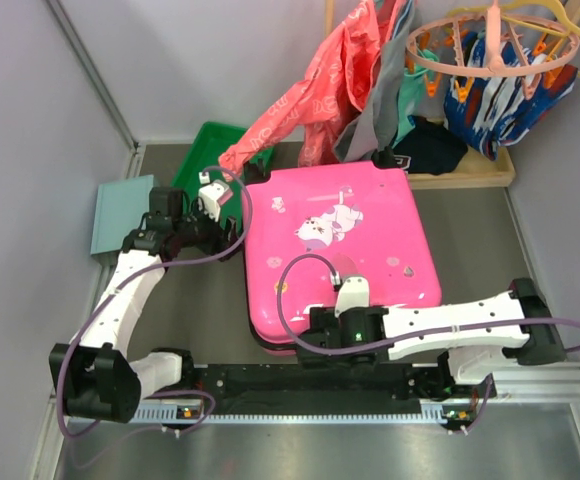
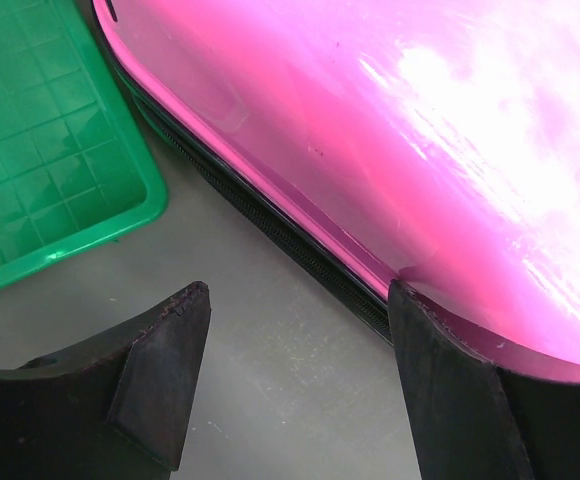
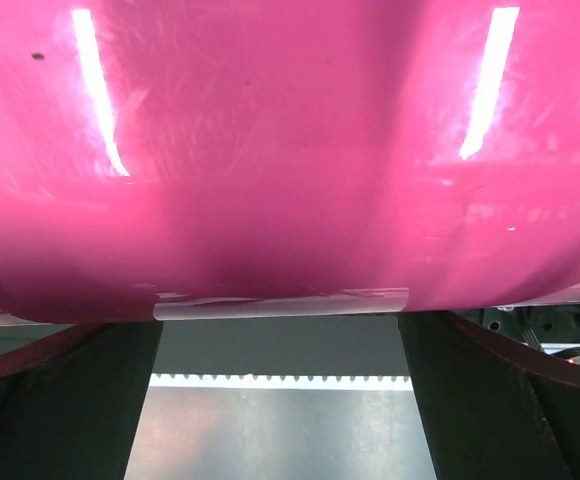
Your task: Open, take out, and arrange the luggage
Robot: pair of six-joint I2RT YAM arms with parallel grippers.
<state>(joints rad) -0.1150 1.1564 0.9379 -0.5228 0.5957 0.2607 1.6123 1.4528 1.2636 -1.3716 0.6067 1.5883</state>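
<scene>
The luggage (image 1: 340, 250) lies shut and flat mid-table, long axis roughly 12 to 6. The left claw (image 2: 295, 340), jaws apart, sits at its 10 o'clock seam; the right claw (image 3: 280, 350), jaws wide and empty, is nearer, straddling the 6 o'clock edge

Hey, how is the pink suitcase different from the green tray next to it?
The luggage is hot pink, while the tray is bright green. The luggage is far bigger than the tray. The luggage is a shut, glossy, smooth shell with cartoon stickers, and the tray is open-topped with a gridded floor. Both lie flat, side by side, on the grey table.
</scene>
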